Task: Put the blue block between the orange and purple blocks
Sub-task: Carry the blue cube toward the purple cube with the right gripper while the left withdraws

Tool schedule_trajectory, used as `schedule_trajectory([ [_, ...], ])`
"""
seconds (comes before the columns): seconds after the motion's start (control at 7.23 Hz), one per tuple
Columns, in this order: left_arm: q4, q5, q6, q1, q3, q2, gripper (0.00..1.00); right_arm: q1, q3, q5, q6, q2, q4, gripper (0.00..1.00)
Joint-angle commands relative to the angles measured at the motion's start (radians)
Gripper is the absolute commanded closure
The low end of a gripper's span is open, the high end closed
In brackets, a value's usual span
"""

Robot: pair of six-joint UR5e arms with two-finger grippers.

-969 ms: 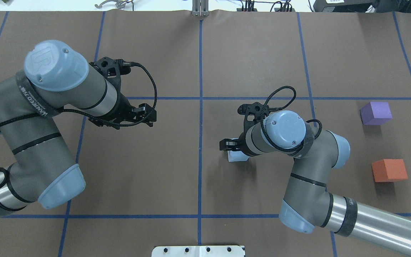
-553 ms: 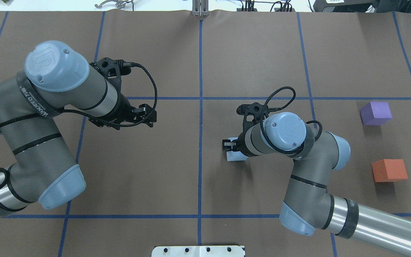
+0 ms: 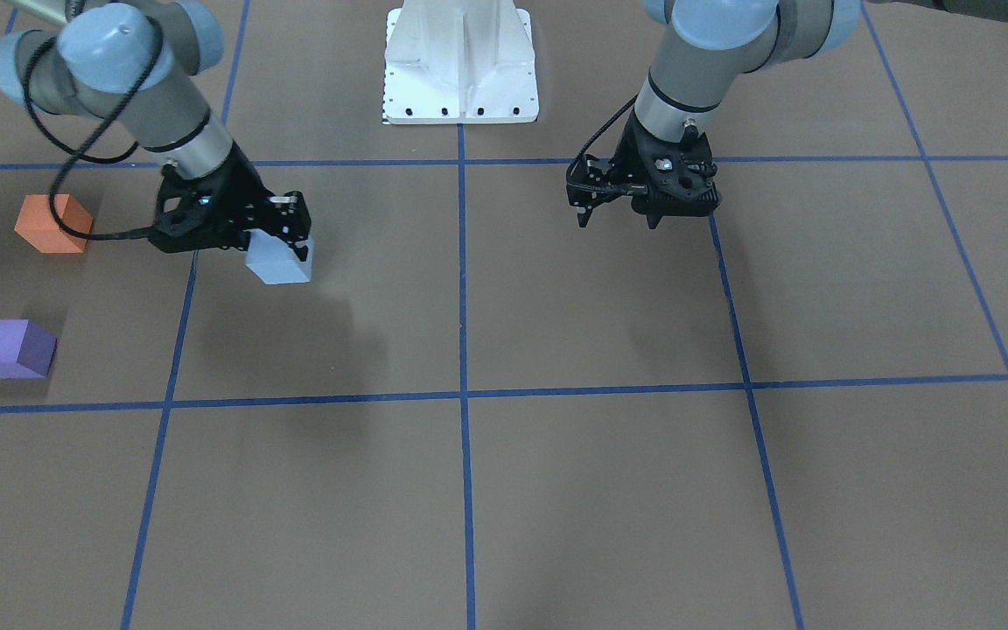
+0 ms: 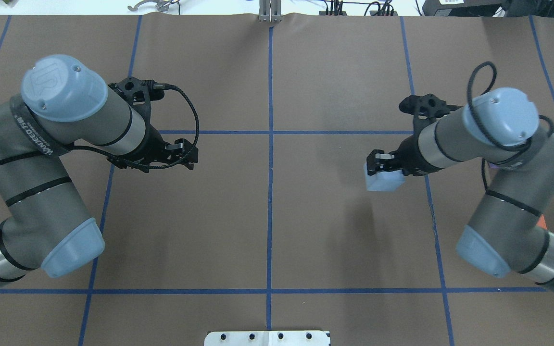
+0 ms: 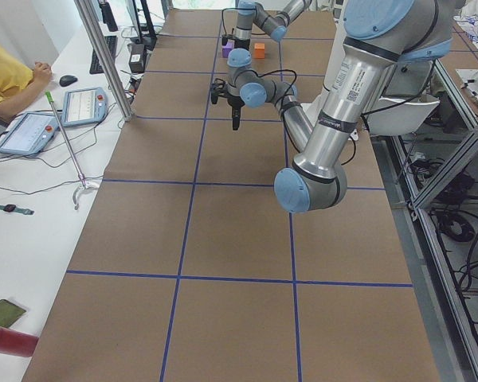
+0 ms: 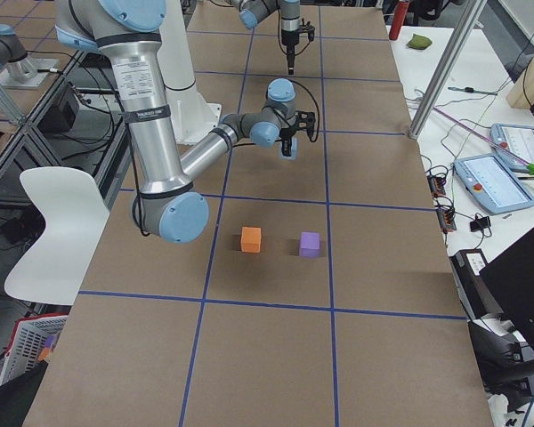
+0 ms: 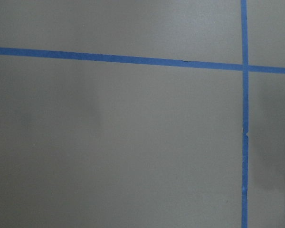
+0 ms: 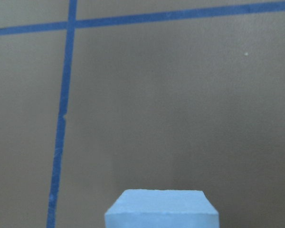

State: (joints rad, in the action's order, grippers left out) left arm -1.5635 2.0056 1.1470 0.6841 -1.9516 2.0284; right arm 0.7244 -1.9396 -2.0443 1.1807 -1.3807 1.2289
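Observation:
The light blue block (image 3: 279, 262) is held in my right gripper (image 3: 290, 234), lifted above the table; it also shows in the overhead view (image 4: 384, 180) and at the bottom of the right wrist view (image 8: 161, 209). The orange block (image 3: 51, 224) and the purple block (image 3: 11, 348) sit on the table further toward the robot's right, apart from each other with a gap between them. In the overhead view my right arm covers most of both. My left gripper (image 3: 618, 214) hangs open and empty over the left half of the table (image 4: 181, 154).
Brown paper with blue tape grid lines (image 4: 270, 144) covers the table. The white robot base (image 3: 460, 61) stands at the table's near edge. In the exterior right view the orange block (image 6: 251, 238) and purple block (image 6: 310, 244) sit side by side.
My right gripper has lifted the blue block off the table and carried it to the right, toward the orange and purple blocks. My left arm has drawn back slightly to the left.

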Motion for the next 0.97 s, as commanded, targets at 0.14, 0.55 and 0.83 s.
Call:
schedule_trajectory([
  [0.14, -0.001, 0.071, -0.207, 0.110, -0.007, -0.114, 0.00, 0.153, -0.101, -0.072, -0.249, -0.344, -0.038, 1.00],
  [0.55, -0.001, 0.139, -0.408, 0.234, -0.029, -0.236, 0.00, 0.266, 0.039, -0.128, -0.340, -0.439, -0.199, 1.00],
  [0.83, -0.001, 0.176, -0.501, 0.288, -0.038, -0.292, 0.00, 0.274, 0.089, -0.128, -0.343, -0.425, -0.200, 1.00],
])
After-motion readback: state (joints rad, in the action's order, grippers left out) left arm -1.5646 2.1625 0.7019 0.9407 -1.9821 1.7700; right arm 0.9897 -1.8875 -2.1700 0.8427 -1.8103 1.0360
